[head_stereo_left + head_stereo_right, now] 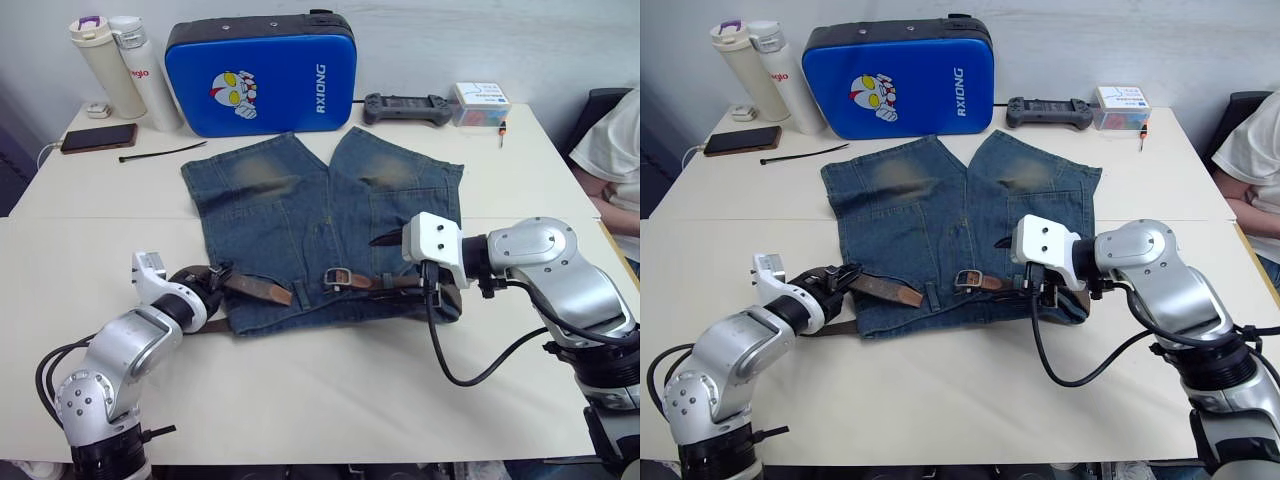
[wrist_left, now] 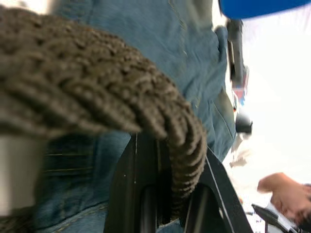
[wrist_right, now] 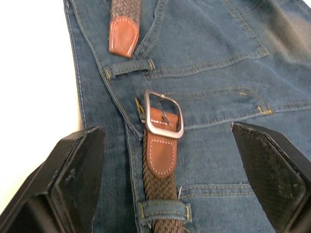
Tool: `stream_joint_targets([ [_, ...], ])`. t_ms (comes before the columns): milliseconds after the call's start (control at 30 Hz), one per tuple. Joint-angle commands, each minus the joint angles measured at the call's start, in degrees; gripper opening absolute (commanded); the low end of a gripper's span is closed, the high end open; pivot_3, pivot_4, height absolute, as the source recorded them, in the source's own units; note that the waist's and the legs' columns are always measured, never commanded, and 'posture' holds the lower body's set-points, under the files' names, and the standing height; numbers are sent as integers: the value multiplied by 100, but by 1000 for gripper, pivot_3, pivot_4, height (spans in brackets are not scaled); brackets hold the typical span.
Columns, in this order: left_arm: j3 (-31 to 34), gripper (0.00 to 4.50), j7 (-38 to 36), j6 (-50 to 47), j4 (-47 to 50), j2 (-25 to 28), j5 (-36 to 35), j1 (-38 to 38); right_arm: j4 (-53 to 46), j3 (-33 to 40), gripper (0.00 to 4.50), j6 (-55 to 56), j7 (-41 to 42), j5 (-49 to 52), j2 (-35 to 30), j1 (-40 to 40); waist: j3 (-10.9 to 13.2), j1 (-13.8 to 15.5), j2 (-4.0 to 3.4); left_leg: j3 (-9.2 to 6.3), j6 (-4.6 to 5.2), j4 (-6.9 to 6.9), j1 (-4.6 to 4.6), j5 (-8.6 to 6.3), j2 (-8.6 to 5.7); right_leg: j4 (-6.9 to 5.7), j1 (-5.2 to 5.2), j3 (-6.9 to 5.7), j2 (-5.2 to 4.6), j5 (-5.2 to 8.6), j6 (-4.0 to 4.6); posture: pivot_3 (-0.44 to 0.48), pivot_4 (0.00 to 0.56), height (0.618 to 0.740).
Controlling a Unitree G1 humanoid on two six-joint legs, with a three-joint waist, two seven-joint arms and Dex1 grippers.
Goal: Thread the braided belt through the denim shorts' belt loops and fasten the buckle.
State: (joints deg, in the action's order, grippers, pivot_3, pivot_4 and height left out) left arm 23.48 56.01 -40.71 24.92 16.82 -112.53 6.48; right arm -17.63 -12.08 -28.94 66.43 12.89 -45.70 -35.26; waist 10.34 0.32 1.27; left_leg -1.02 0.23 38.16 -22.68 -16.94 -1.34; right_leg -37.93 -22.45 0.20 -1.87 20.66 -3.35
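Note:
The denim shorts (image 1: pixel 320 215) lie flat mid-table, waistband toward me. The braided belt (image 1: pixel 250 287) runs along the waistband. Its tan tip (image 3: pixel 124 36) lies just short of one belt loop (image 3: pixel 129 68), a short gap from the buckle (image 3: pixel 164 115). Behind the buckle, the strap passes under another belt loop (image 3: pixel 163 211). My left gripper (image 1: pixel 212 277) is at the waistband's left end, shut on the braided belt (image 2: pixel 97 87), which runs between its black fingers (image 2: pixel 136 194). My right gripper (image 3: pixel 165 130) hovers open over the buckle with nothing between its fingers (image 3: pixel 73 179).
A blue case (image 1: pixel 262 75) stands behind the shorts. Two bottles (image 1: pixel 105 65), a phone (image 1: pixel 98 137) and a black cable tie (image 1: pixel 160 153) lie at the back left. A game controller (image 1: pixel 407 107) and a small box (image 1: pixel 480 103) are back right. A person (image 1: pixel 620 150) sits at the right edge.

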Motion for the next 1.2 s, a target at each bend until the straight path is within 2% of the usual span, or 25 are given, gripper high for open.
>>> stream_joint_targets([
  [33, -212, 0, -61, 269, 397, -91, -47, -118, -89, 70, 4407, -39, 112, 111, -75, -167, 0, 1, 0, 0, 0, -2, 1, 0, 0, 1, 0, 0, 0, 0, 0, 0, 150, 740],
  [267, -587, 0, -39, 1011, 538, -159, 80, -173, -66, 116, 4407, -175, 151, 135, -54, -328, 0, -1, -1, 1, 1, -4, 5, 0, 0, 5, 6, 1, 0, 0, 0, 0, 150, 740],
  [433, -1180, 0, -225, 1135, 615, -277, 675, -262, -1, 123, 4407, -192, 144, 85, -85, -448, 1, 14, -1, 3, 2, -5, 6, 0, -1, 8, 9, 1, 0, 0, 0, 0, 150, 740],
  [633, -1587, 0, -405, 1294, 613, -478, 1161, -375, -102, 147, 4407, -426, 174, 133, -181, -622, 2, 49, -3, 4, 3, -9, 12, 1, -1, 9, 11, 3, 0, 0, 0, 0, 150, 740],
  [800, -1677, 0, -543, 1588, 504, -733, 2281, -458, -198, 126, 4407, -814, 226, 238, -263, -914, 3, 85, -6, 7, 5, -9, 13, -1, -1, 12, 12, 6, 1, 0, 0, 0, 150, 740],
  [900, -1717, 0, -701, 1614, 427, -828, 2668, -437, -157, 32, 4407, -914, 234, 222, -247, -1080, 3, 91, -6, 6, 5, -11, 14, 0, 0, 12, 12, 5, 3, 0, 0, 0, 150, 740],
  [1200, -2140, 0, -976, 1280, -33, -1351, 2929, 131, -175, -92, 4407, -1002, 276, 228, -211, -1229, 5, 130, -5, 5, 10, -11, 13, -3, -1, 16, 17, 3, 0, 0, 0, 0, 150, 740],
])
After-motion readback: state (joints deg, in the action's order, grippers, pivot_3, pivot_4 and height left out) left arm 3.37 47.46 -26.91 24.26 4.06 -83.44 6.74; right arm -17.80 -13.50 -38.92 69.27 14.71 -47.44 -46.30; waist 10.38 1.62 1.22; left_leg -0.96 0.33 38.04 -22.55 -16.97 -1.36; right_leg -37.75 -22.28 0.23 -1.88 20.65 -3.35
